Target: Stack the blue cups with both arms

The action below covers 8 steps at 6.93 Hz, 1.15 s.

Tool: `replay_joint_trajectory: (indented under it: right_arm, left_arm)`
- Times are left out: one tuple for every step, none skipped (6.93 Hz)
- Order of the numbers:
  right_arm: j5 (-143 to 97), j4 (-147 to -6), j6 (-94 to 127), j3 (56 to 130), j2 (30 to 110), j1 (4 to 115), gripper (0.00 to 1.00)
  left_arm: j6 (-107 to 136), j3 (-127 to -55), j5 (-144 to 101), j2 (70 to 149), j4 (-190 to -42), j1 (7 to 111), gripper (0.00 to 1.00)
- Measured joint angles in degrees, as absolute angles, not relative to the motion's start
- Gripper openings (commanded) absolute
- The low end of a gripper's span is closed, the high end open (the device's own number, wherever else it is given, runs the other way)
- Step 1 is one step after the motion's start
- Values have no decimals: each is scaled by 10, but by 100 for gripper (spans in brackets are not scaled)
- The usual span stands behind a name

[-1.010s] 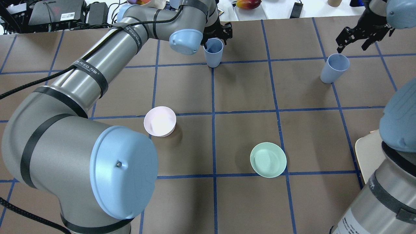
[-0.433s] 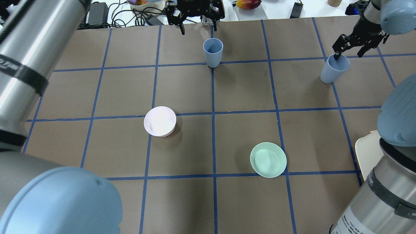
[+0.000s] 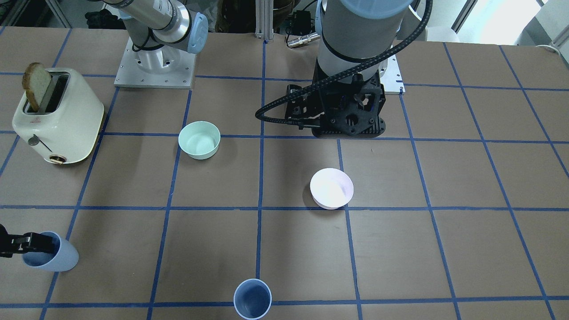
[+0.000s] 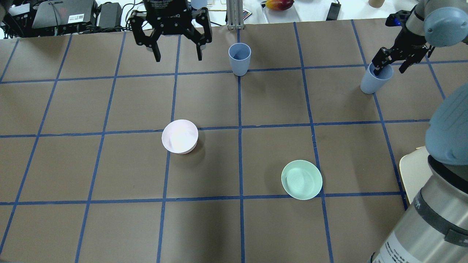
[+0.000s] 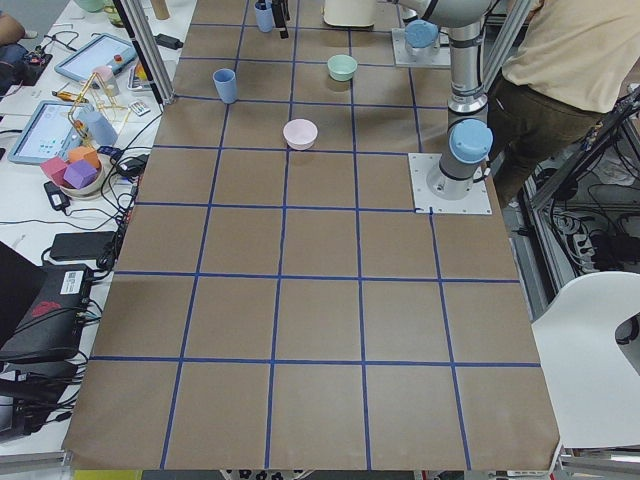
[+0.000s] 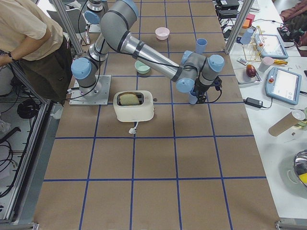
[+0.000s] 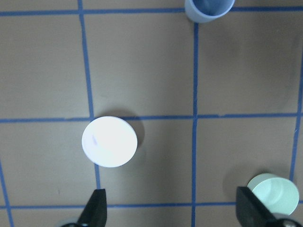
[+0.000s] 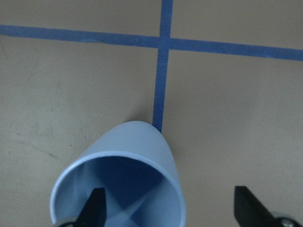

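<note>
One blue cup [image 4: 240, 58] stands upright on a grid line at the far middle of the table; it also shows in the front view [image 3: 252, 298]. The other blue cup [image 4: 373, 82] stands at the far right. My right gripper [image 4: 389, 68] is open and straddles this cup's rim, one finger inside and one outside, as the right wrist view [image 8: 118, 184] shows. My left gripper [image 4: 178, 56] is open and empty, raised high, to the left of the middle cup. The left wrist view looks down on the middle cup [image 7: 208, 8] from far above.
A pale pink bowl [image 4: 180, 136] sits left of centre and a mint-green bowl [image 4: 301, 179] nearer the robot, right of centre. A cream toaster [image 3: 55, 115] with a slice of bread stands by the right arm's base. Cables and gadgets lie beyond the table's far edge.
My left gripper has left the middle cup, risen and moved left, still open and empty. My right gripper has come down onto the right cup, one finger now inside its rim.
</note>
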State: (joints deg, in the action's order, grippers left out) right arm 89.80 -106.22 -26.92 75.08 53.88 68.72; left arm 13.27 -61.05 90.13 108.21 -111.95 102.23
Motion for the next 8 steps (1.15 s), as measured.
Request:
replay_joint_trajectory:
  right_arm:
    - [896,-1067,-273,750,539,687,18]
    - [894,-1070,-274,751,539,687,8]
    - [894,-1071,-275,753,538,687,0]
    - [897,-1071,-275,753,538,687,0]
    - [898,-1070,-273,750,540,687,0]
    - [899,-1069,-271,748,544,688,0]
    - [899,-1067,-269,747,556,691,0]
    - [896,-1064,-260,746,576,700,0]
  left_arm:
    - [132,-659,904,1051,-1110,1019,89]
    - [132,-708,906,1023,-1075,1017,90]
    - [131,-768,907,996,-1009,1016,97]
    - [128,-835,908,968,-919,1016,100]
    - [112,-883,910,945,-852,1011,100]
    - [72,-908,911,926,-826,997,100]
    - [28,-917,909,907,-822,971,100]
    - [9,-919,909,893,-822,947,100]
